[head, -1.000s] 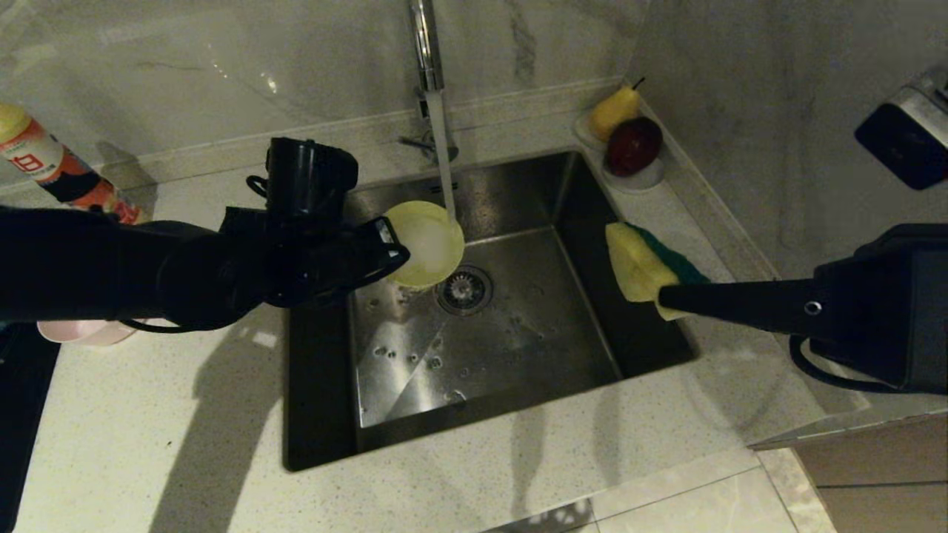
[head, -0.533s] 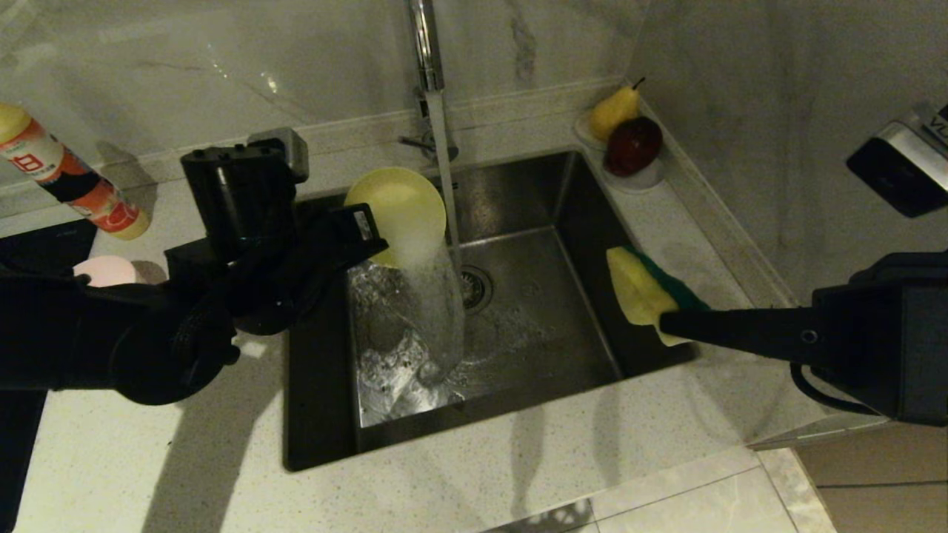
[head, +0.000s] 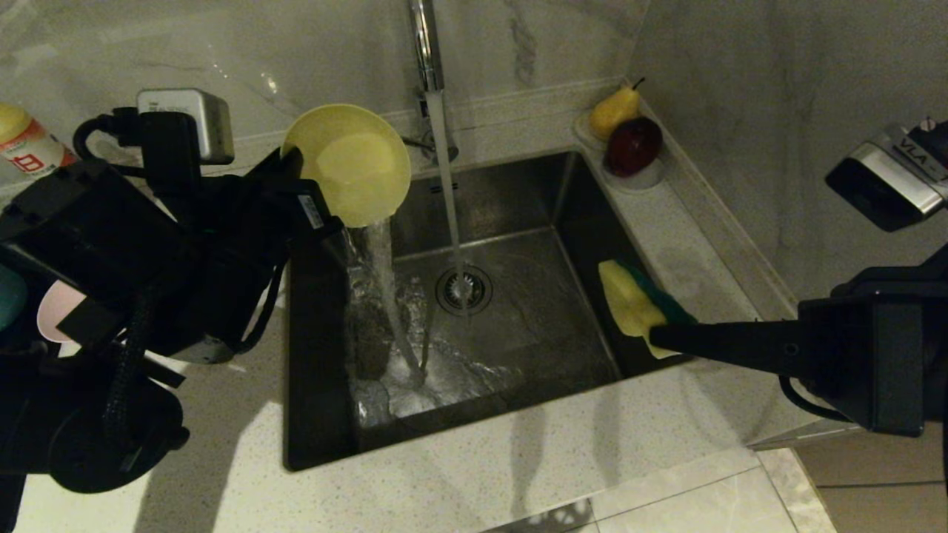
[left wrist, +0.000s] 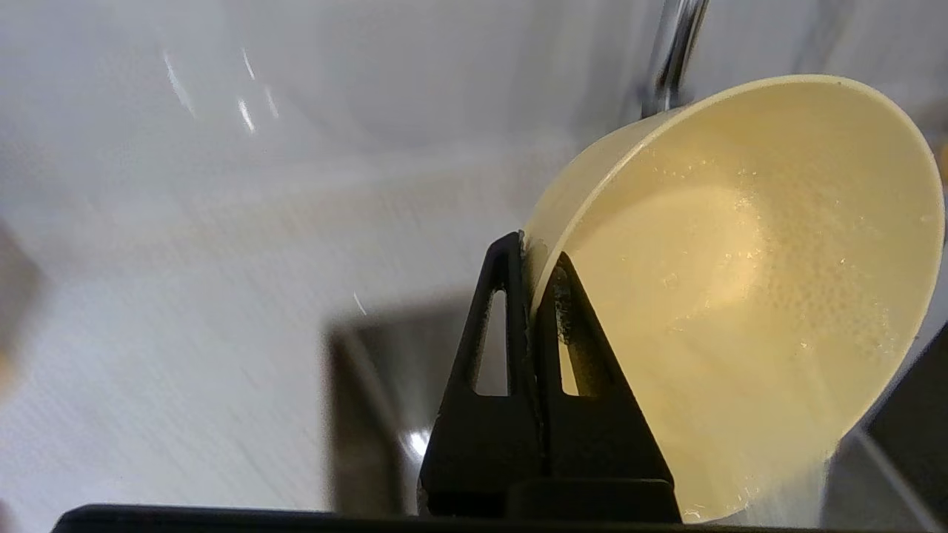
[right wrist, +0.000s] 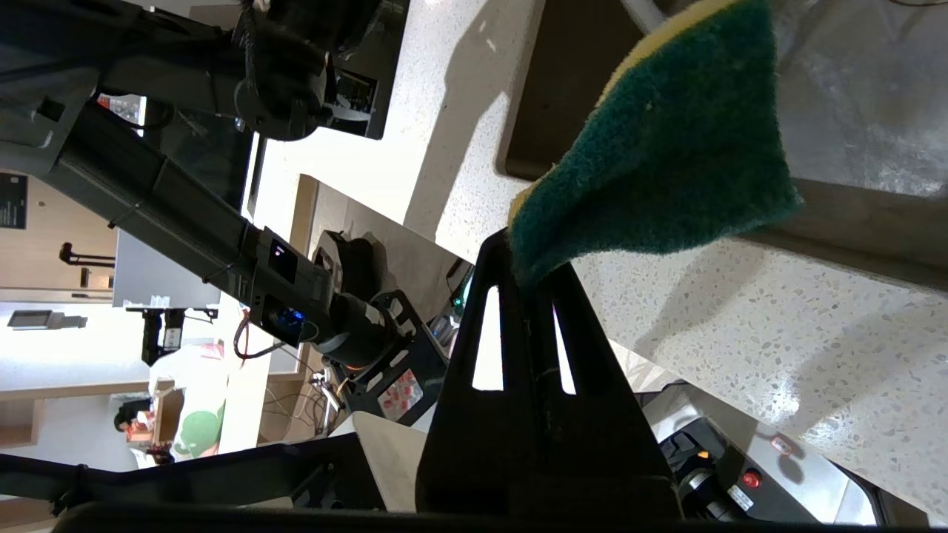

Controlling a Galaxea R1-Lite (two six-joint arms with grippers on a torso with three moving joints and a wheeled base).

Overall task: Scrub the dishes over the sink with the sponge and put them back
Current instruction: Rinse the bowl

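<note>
Landmark: sink, steel basin set in the speckled counter.

Nearest, at the sink's front right corner: right claw, clamped tight on the sponge, yellow body facing the basin, green scouring face away from it. Sponge hangs over the sink's right wall, not touching the steel as far as can be seen.

Mid sink: drain strainer, water stream from the faucet landing right on it.

Left of the sink, over its back left corner: left claw, pinched closed on the rim of the yellow bowl, one finger inside the rim, one outside. Bowl tipped steeply, open side toward the sink, water spilling off its low edge into the basin's left side, splash along the floor there.

Farther left of the sink, mostly behind the left arm: pink bowl, only a sliver shows. Bottle at the wall behind it.

Beyond the sink's back right corner: white dish with a red apple and a pear.
</note>
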